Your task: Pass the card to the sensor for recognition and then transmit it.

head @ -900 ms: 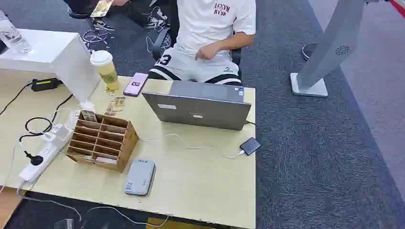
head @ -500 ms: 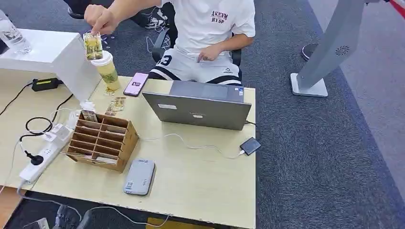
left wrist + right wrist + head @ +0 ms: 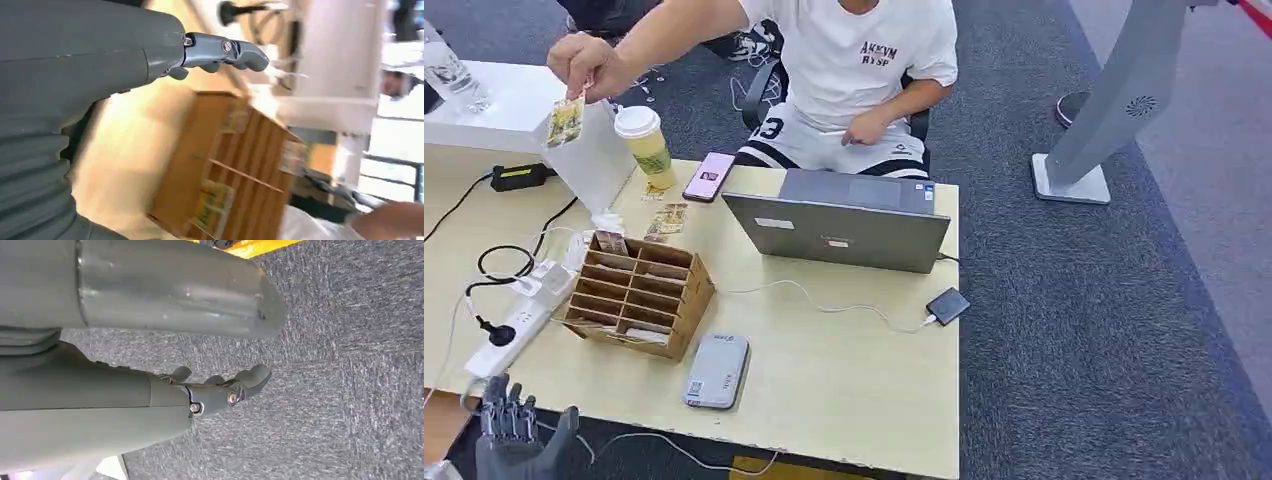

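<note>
A person seated behind the table holds out a yellow patterned card (image 3: 565, 120) in one hand, above the table's far left. My left hand (image 3: 519, 438) rises at the table's near left edge, empty, its fingers apart. From the left wrist view, my left hand (image 3: 125, 55) is in front of a wooden slotted card box (image 3: 225, 170). That box (image 3: 638, 296) stands on the table's left part with cards in some slots. A grey flat sensor (image 3: 717, 371) lies near the front edge. My right hand (image 3: 210, 390) hangs over the carpet, empty, fingers loosely apart.
An open laptop (image 3: 839, 226) stands mid-table with a cable to a small dark device (image 3: 947, 305). A lidded cup (image 3: 646, 148), a phone (image 3: 709, 176), a power strip (image 3: 512, 330) and cords crowd the left side. A white box (image 3: 529, 115) sits far left.
The person's hand has brought the card from the far back down and leftwards toward me. My left hand has risen into the head view at the table's near left edge.
</note>
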